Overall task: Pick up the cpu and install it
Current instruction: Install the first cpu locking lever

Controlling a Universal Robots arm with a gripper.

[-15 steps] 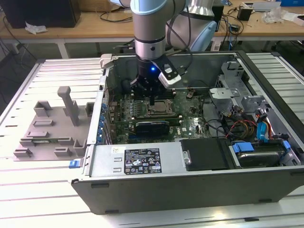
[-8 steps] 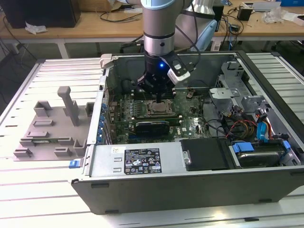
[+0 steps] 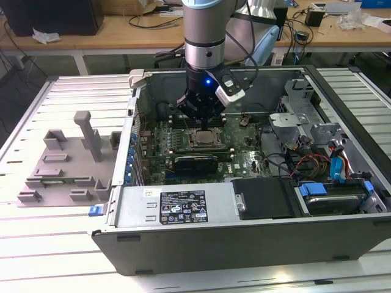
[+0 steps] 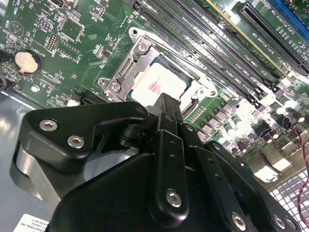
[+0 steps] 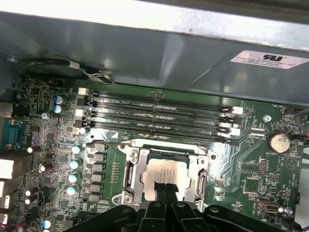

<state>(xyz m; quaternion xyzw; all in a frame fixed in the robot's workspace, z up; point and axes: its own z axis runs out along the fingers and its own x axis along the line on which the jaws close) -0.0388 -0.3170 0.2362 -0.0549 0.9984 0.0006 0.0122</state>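
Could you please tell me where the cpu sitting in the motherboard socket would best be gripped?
Probably by two opposite thin edges, coming straight down from above: the cpu lies flat inside the socket frame, so just its top and rim are reachable.

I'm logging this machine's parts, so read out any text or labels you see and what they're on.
Sticker on the computer case: print too small to read.
White label on the computer case's inner wall: blurred, unreadable.
Motherboard lettering: too small to read.
cpu top: no readable marking.
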